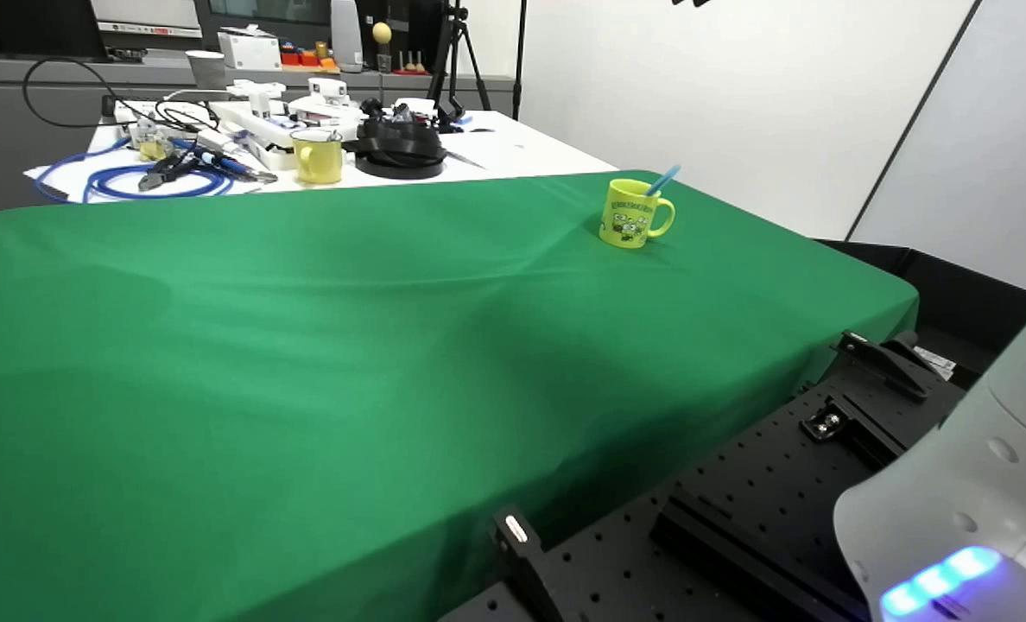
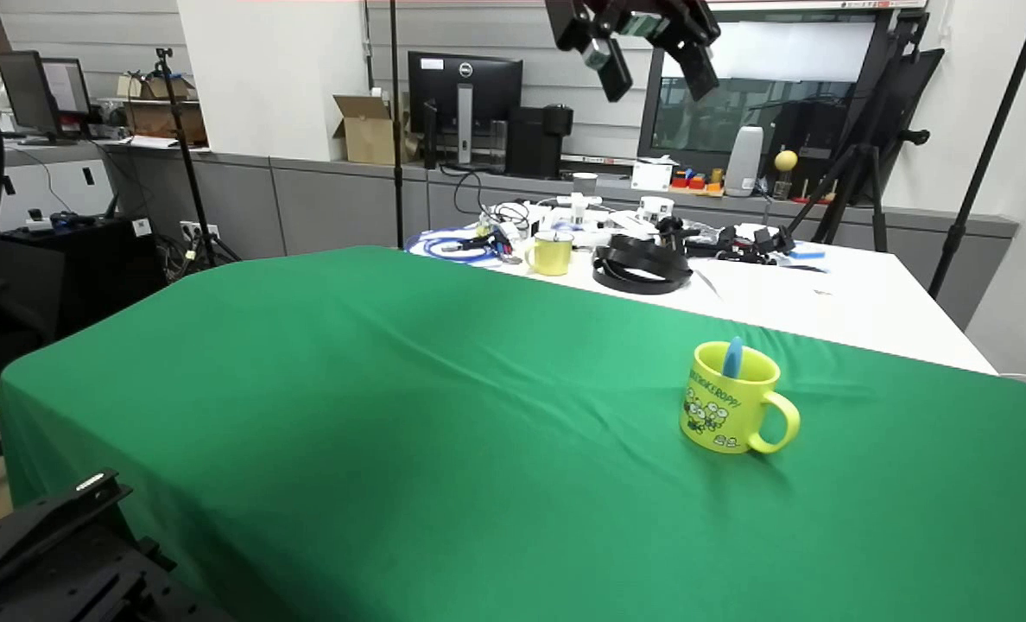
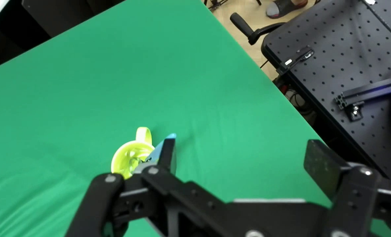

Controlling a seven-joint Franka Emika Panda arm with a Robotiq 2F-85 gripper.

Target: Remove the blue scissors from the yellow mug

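Observation:
The yellow mug [image 1: 621,214] stands upright on the green cloth in both exterior views [image 2: 712,415], its handle out to one side. The blue scissors [image 1: 665,179] lean in it, a light-blue handle end sticking out above the rim [image 2: 732,358]; the blades are hidden inside. My gripper [image 2: 660,82] is open and empty, high above the cloth; its fingers show at the top edge of an exterior view [image 1: 691,3]. In the wrist view the open gripper [image 3: 241,148] has the mug [image 3: 119,159] beyond its left finger, which partly covers the scissors [image 3: 156,151].
A paler yellow mug [image 1: 319,160] stands on the white table behind, beside blue cables [image 1: 146,177], a black coil [image 1: 399,147] and other clutter. A black perforated base plate [image 3: 327,62] borders the green-covered table [image 3: 182,82].

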